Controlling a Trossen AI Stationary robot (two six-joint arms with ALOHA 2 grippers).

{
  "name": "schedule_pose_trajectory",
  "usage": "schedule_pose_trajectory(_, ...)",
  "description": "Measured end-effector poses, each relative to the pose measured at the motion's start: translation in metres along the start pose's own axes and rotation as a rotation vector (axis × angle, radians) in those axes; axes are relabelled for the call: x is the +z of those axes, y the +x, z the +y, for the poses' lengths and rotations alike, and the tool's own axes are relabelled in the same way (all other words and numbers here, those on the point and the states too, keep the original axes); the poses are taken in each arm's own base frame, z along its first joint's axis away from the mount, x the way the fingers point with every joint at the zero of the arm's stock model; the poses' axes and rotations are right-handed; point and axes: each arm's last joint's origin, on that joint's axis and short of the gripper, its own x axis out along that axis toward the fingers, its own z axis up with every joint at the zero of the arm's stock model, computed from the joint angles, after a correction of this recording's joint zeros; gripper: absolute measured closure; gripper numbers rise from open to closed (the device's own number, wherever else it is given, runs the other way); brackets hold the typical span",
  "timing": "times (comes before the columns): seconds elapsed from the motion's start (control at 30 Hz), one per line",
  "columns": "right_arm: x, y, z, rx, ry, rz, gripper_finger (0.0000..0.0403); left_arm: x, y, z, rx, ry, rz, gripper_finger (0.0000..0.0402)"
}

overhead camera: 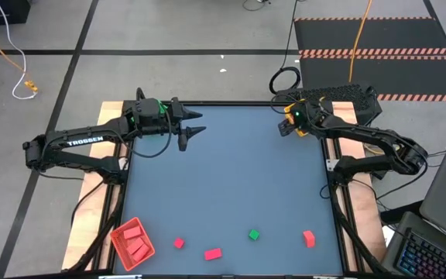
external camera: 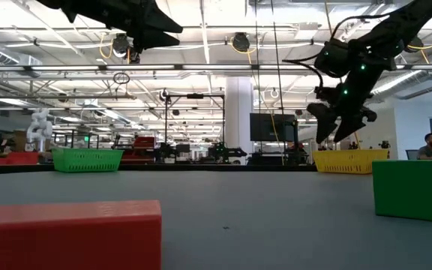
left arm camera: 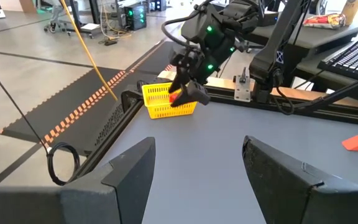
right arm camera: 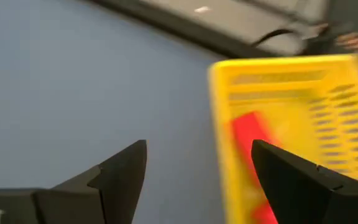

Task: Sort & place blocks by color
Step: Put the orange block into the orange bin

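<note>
My right gripper hangs open above the yellow tray at the table's far right corner. A pink-red bar lies inside that tray, in front of my open fingers. My left gripper is open and holds nothing, raised over the far left part of the table. Near the front edge lie a small pink-red block, a pink-red bar, a green cube and a salmon-orange block.
A red tray holding red pieces sits at the near left corner. A green tray stands at the far left, under my left arm. The table's middle is bare. A person sits beyond the table on the right.
</note>
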Motion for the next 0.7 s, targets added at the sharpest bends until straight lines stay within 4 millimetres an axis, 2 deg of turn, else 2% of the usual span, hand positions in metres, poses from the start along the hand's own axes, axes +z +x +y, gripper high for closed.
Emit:
schedule_pose_trajectory(0.17, -0.003, -0.003, 0.015, 0.268, -0.016, 0.061, 0.0118, 0.000, 0.000, 0.000, 0.000, 0.003, 0.000, 0.0160)
schedule_pose_trajectory(0.37, -0.017, -0.018, 0.049, 0.404, -0.130, 0.083, 0.0130, 0.000, 0.000, 0.000, 0.000, 0.006, 0.000, 0.0160)
schedule_pose_trajectory(0.57, -0.043, -0.040, 0.084, 0.527, -0.229, 0.144, 0.0142, -0.005, 0.000, 0.000, -0.001, 0.034, 0.051, 0.0160)
schedule_pose_trajectory(0.7, -0.066, -0.057, 0.099, 0.576, -0.273, 0.229, 0.0148, -0.012, -0.001, 0.002, 0.002, 0.057, 0.122, 0.0160)
